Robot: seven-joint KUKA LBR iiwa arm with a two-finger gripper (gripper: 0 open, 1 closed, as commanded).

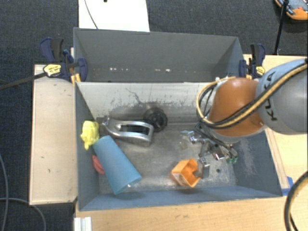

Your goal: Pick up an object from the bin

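Orange block (186, 173) lies low in the bin (159, 160), floor toward 5 o'clock, near the front wall. Claw (206, 163) sits just beside it, with the block at the claw's 8 o'clock; apart or together, I cannot tell. Blue cup (115, 165) is well apart, at the block's 9 o'clock.

Hiding most of a small red thing (97, 165) behind the blue cup (115, 165) at the bin's (159, 57) left. Covering the bin's right rear floor with the orange wrist cover (236, 107), and running off the right edge with the arm (288, 100). Overlapping the orange block's (185, 173) right edge with the gripper (206, 168).
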